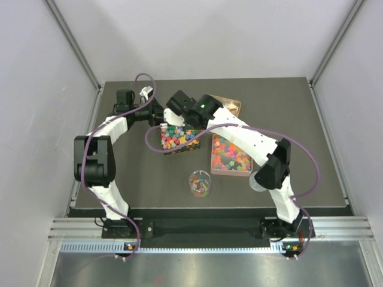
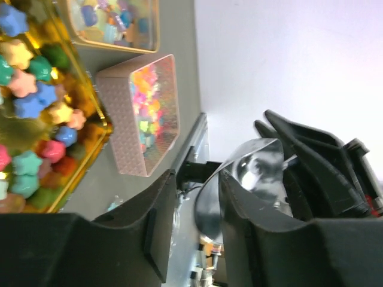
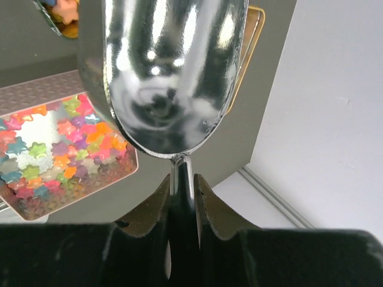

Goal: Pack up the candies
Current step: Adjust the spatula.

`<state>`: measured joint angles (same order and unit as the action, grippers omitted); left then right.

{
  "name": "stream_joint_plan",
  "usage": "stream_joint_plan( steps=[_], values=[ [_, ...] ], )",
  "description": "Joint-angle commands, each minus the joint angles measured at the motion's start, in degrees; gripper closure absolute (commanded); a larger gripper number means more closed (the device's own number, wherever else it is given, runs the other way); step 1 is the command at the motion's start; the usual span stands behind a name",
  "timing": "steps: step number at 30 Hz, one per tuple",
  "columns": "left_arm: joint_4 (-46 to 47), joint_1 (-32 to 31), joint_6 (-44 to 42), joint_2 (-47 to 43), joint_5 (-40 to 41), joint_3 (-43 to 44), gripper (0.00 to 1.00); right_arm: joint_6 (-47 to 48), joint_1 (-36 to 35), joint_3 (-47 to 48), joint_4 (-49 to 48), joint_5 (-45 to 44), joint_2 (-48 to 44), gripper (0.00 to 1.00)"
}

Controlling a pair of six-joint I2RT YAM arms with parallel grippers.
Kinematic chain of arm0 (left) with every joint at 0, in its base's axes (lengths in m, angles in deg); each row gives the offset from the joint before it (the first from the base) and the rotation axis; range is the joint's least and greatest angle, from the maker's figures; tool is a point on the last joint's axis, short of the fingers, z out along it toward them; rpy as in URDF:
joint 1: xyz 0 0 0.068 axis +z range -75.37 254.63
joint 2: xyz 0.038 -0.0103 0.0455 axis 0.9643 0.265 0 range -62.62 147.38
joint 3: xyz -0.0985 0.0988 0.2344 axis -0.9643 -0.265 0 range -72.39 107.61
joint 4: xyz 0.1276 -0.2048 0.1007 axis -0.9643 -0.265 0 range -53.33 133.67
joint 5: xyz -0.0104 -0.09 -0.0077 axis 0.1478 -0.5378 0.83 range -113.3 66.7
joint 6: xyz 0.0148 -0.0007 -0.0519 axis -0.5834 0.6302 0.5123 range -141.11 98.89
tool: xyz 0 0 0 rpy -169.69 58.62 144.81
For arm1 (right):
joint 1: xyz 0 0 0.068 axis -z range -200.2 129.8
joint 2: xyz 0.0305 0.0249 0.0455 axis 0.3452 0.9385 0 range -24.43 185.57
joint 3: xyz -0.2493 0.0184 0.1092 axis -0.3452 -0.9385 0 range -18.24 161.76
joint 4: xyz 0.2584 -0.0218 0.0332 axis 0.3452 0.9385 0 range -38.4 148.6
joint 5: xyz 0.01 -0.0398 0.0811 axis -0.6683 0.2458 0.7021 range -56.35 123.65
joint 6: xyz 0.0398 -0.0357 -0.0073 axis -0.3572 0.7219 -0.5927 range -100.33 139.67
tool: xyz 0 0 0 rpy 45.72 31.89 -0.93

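As scoop [image 3: 167, 72] blocks view, candies [image 3: 66, 143] fill pink tin [image 3: 36, 97].

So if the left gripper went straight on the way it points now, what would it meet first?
Most likely the metal scoop held by the right gripper: its bowl shows just beyond the open fingers of the left gripper. Depth there is unclear.

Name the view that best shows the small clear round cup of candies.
Top external: the small clear round cup stands whole and unobstructed between the two arms. Neither wrist view shows it at all.
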<state>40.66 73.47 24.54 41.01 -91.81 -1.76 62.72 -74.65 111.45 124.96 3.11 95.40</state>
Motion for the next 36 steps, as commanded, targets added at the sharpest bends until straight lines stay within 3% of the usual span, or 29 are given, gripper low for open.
stream_joint_plan(
  steps=[1, 3, 4, 6, 9, 10, 11, 12, 15, 17, 18, 19, 21, 25, 29, 30, 32, 33, 34, 36],
  values=[
    [12.76, 0.47, 8.49, -0.28, -4.61, -0.23, 0.67, 0.11, -2.76, 0.13, -2.52, 0.66, -5.39, 1.0],
    [16.17, 0.47, 11.29, 0.16, -5.93, -1.36, 0.84, -0.24, -3.29, 0.3, -2.87, 1.01, -6.1, 1.0],
    [21.93, 0.55, 16.26, 0.25, -7.59, -2.16, 1.0, -0.42, -3.46, 0.91, -3.05, 1.36, -6.45, 1.0],
    [28.81, 0.55, 22.35, 0.78, -9.26, -4.0, 1.0, -0.77, -3.38, 1.27, -3.4, 1.63, -7.68, 1.0],
    [47.77, 0.55, 38.33, 2.71, -13.92, -6.73, 1.0, -1.47, -3.29, 1.44, -3.75, 2.5, -9.7, 1.0],
    [55.31, 0.73, 49.69, 3.41, -14.71, -7.34, 1.0, -1.65, -3.2, 1.36, -3.67, 2.59, -10.23, 1.0],
    [70.61, 0.73, 56.24, 5.24, -15.68, -7.96, 1.0, -2.09, -3.2, 1.36, -3.49, 2.86, -11.01, 1.0],
    [77.03, 0.73, 61.87, 6.13, -16.04, -8.4, 1.0, -2.35, -3.11, 1.36, -3.49, 3.9, -11.46, 1.0],
    [73.31, 0.73, 59.82, 5.79, -16.92, -8.49, 1.0, -3.32, -3.2, 1.88, -2.79, 6.19, -12.51, 0.98],
    [75.42, 0.73, 62.28, 5.53, -16.57, -8.23, 1.0, -4.46, -3.2, 2.67, -2.79, 7.51, -13.48, 0.83],
    [75.25, 0.73, 62.28, 5.44, -16.65, -7.97, 1.0, -4.99, -3.2, 2.94, -2.87, 8.04, -13.92, 0.68],
    [75.16, 0.73, 62.46, 5.0, -16.66, -7.62, 1.0, -5.6, -3.2, 3.9, -2.87, 8.31, -14.18, 0.61],
    [75.08, 2.21, 62.63, 4.56, -16.66, -6.56, 1.0, -6.92, -2.85, 4.08, -2.96, 10.49, -16.29, 0.53],
    [74.46, 3.36, 63.07, 3.59, -16.13, -6.12, 1.0, -10.96, 0.47, 5.48, -2.61, 19.36, -21.12, 0.46],
    [74.64, 5.56, 63.77, 2.8, -15.16, -9.27, 1.0, -16.93, 9.7, 4.62, -6.28, 38.76, -28.76, 0.39],
    [74.81, 6.61, 63.95, 2.63, -14.9, -9.89, 1.0, -18.51, 12.33, 2.0, -9.78, 47.94, -31.21, 0.4],
    [73.76, 7.58, 63.69, 1.84, -15.07, -11.03, 1.0, -24.04, 18.32, -15.45, -28.01, 56.78, -42.27, 0.4],
    [72.71, 8.37, 62.73, 1.31, -15.07, -11.3, 1.0, -25.89, 19.12, -29.44, -34.89, 58.13, -46.31, 0.39],
    [71.31, 8.72, 62.29, 0.35, -15.07, -11.48, 1.0, -26.43, 20.52, -34.63, -39.83, 59.8, -51.75, 0.39],
    [69.11, 8.99, 60.19, -0.53, -15.69, -11.83, 1.0, -26.61, 20.62, -41.94, -45.76, 61.48, -53.21, 0.4]
  ],
)
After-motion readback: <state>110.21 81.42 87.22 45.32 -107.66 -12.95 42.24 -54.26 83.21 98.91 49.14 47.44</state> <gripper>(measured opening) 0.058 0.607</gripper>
